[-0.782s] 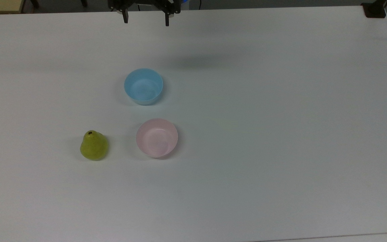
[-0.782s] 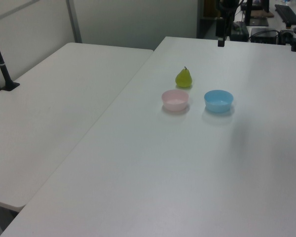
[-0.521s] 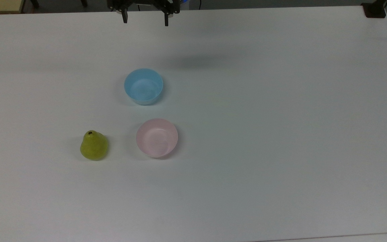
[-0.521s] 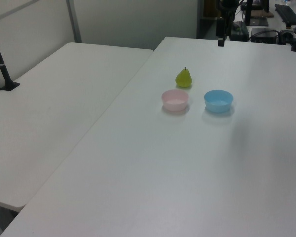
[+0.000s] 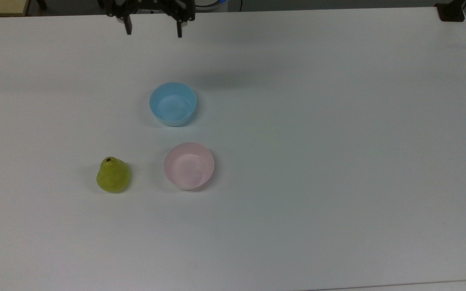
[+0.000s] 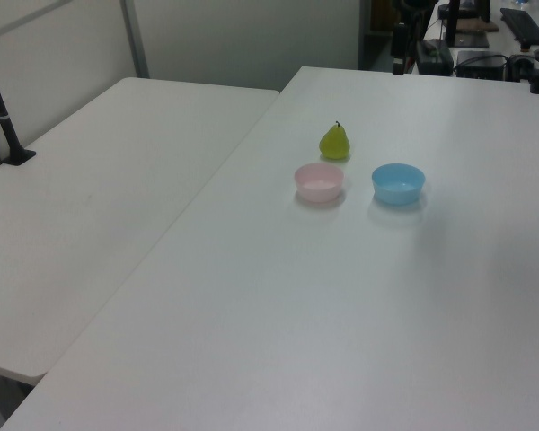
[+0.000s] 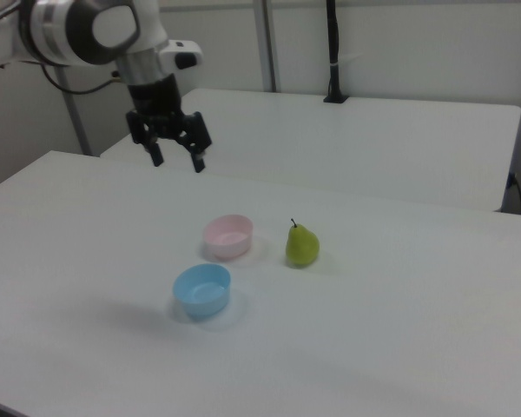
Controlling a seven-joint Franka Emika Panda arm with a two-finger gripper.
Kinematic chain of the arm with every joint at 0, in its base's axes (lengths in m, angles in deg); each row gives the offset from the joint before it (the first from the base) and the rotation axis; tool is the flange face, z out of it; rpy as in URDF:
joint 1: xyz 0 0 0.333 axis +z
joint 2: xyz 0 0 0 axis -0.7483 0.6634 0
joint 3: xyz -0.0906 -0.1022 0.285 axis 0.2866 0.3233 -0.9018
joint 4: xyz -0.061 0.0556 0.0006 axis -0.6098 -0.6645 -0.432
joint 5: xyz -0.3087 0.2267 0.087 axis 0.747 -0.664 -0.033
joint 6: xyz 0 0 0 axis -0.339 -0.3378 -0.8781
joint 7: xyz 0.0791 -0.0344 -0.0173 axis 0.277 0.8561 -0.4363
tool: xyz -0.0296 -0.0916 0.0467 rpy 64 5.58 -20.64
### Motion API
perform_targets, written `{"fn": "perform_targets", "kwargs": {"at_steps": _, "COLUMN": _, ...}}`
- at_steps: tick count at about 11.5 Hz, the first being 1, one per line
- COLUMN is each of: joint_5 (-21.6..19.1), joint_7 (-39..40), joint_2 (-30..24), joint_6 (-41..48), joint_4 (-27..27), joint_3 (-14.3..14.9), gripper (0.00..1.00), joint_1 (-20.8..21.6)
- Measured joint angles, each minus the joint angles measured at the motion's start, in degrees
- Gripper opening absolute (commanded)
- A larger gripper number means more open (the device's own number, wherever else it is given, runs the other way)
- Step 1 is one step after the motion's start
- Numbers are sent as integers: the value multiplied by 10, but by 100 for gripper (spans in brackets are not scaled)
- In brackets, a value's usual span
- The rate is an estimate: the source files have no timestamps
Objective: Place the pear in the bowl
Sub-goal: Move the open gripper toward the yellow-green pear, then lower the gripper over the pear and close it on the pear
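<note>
White and bare apart from three small things, the desk (image 5: 338,161) fills nearly the whole top view, with a second pale table behind it in the right view. Since half a second ago the gripper (image 5: 153,31) has slid along the upper edge of the top view, from just right of the blue bowl's line to left of it, so it now hangs high in the upper left of centre. In the right view the gripper (image 7: 176,158) sits in the upper left, its two fingers spread wide with nothing between them. That sideways shift carries it toward the pear's side of the desk, which I read as the start of the reach; no grasp has begun and the whole task is still ahead.

Nothing else has moved. The pear (image 5: 113,175) stands upright in the lower left of centre of the top view, well apart from the gripper and near the pink bowl (image 5: 189,165), which lies just to the top view's right of it. It is yellow-green, plump at the base, narrowing to a dark stem spot. The blue bowl (image 5: 172,104) sits above the pink one, and both are empty
</note>
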State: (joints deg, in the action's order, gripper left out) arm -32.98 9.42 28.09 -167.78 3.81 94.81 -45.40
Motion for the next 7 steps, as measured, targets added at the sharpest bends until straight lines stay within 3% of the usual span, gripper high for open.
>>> {"fn": "perform_targets", "kwargs": {"at_steps": 7, "joint_5": -8, "joint_7": 11, "joint_2": 98, "joint_6": -129, "joint_4": -23, "joint_3": 3, "gripper": 100, "joint_1": -68}}
